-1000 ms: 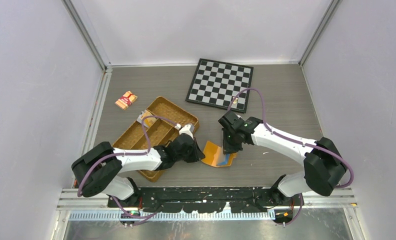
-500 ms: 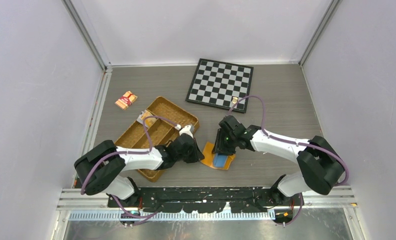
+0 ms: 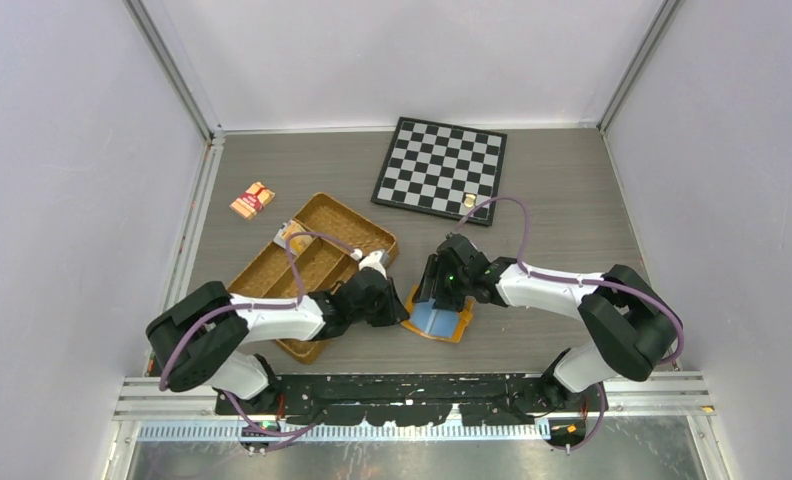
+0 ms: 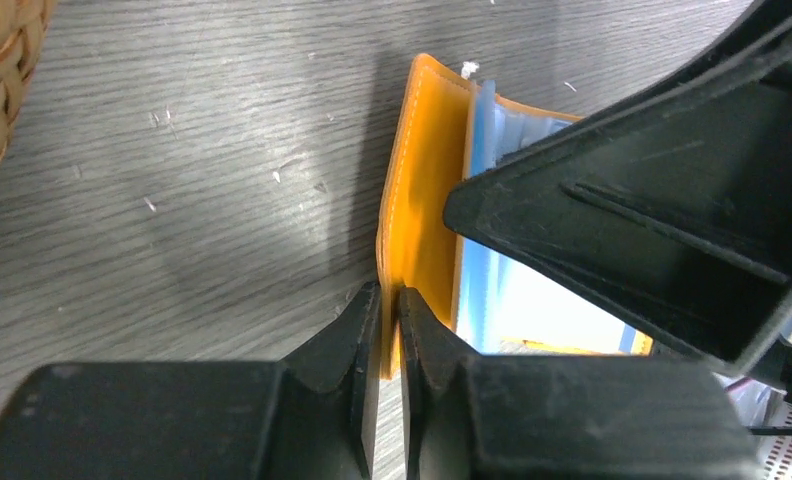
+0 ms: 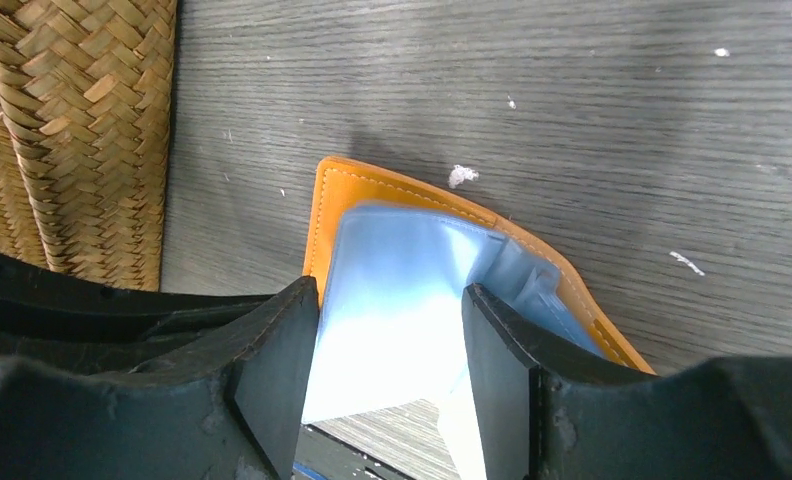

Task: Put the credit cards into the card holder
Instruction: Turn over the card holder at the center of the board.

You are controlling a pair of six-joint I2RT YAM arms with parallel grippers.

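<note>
The orange card holder [image 3: 416, 297] lies open on the table between the arms. A light blue plastic sleeve [image 3: 438, 321] rests on its inner face, staying inside the near edge. My left gripper [image 3: 400, 306] is shut on the card holder's left flap [image 4: 422, 200]; the thin orange edge stands between its fingertips [image 4: 390, 305]. My right gripper [image 3: 434, 291] hovers just over the sleeve [image 5: 392, 270] and is open [image 5: 390, 330], one finger on each side of it. More blue edges [image 5: 532, 285] show tucked under the holder's right side [image 5: 572, 290].
A brown woven divided tray [image 3: 317, 262] sits under the left arm, close to the holder's left [image 5: 82, 130]. A chessboard [image 3: 439, 168] with a small pale piece [image 3: 469, 201] lies behind. A red-and-tan packet [image 3: 253, 200] lies at the far left.
My right gripper has swung left and down over the holder and opened, letting go of the blue plastic sleeve, which now lies flat in the holder. The left gripper stayed on the flap.
</note>
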